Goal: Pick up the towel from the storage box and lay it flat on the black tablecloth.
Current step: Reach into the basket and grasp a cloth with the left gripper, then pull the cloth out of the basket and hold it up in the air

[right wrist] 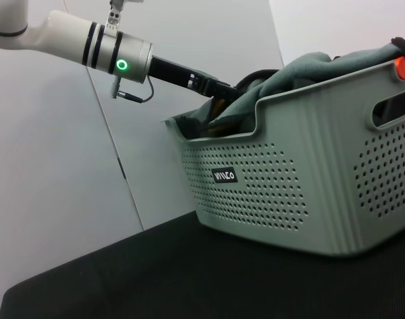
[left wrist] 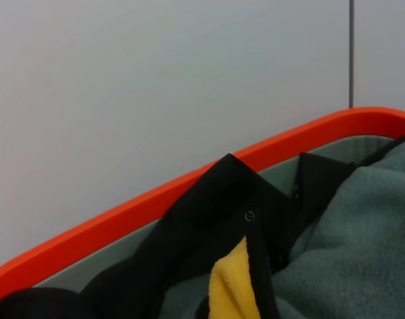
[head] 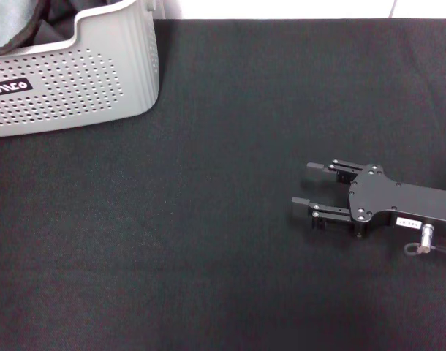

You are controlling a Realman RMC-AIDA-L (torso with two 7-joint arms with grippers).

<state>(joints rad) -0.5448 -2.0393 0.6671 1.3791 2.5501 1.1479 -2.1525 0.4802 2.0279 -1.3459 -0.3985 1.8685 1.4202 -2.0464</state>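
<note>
Right gripper (head: 302,183) lying low over black tablecloth (head: 208,219), fingers spread, nothing between them, pointing toward storage box (head: 77,80) well apart from it. Left gripper (right wrist: 222,90) reaching into box from far side; finger state cannot tell, tips hidden among cloth. Towel (right wrist: 302,70) sitting bunched inside box, grey-green pile rising above rim right by left gripper, yellow reverse face (left wrist: 230,289) showing just beside black trim.
</note>
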